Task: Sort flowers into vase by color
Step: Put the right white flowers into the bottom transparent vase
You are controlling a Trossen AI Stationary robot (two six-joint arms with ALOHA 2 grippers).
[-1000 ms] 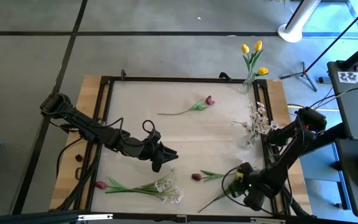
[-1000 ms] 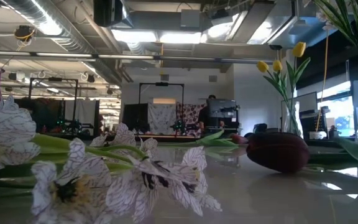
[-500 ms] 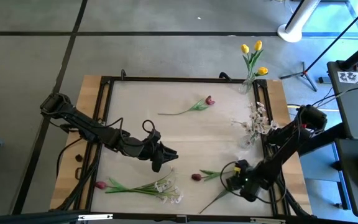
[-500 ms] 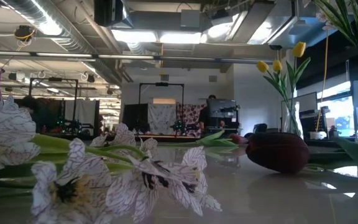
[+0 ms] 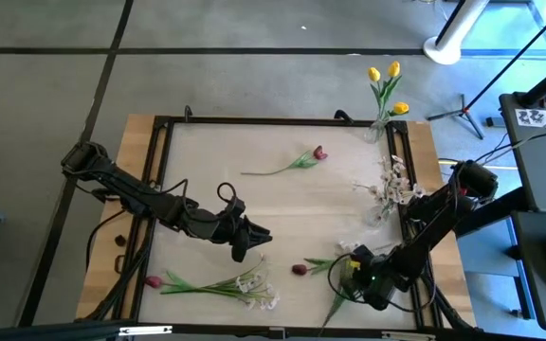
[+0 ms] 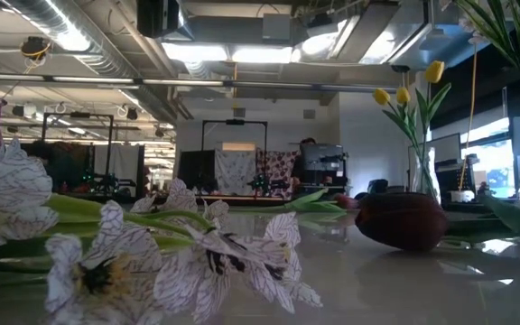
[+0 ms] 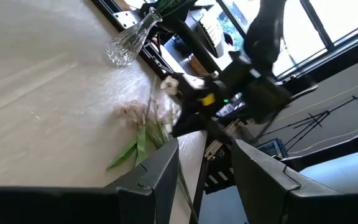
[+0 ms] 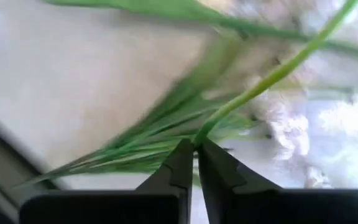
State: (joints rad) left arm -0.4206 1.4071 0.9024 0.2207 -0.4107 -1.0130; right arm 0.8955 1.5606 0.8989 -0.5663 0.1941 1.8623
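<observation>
My right tool (image 5: 352,275) is low at the desk's (image 5: 216,180) near right corner, fingers (image 8: 182,168) pressed together on a green stem (image 8: 263,84); the bloom is hidden from me in the wrist view, too blurred. From above, that stem (image 5: 335,305) runs diagonally toward the near edge. A dark red tulip (image 5: 299,270) lies just beside it, head pointing left. The left tool (image 5: 247,241) hovers mid-desk, fingers spread, holding nothing. Yellow tulips (image 5: 385,85) stand upright in the far-right vase (image 5: 378,128). White blossoms (image 6: 143,262) fill the low view, cut off at the left.
</observation>
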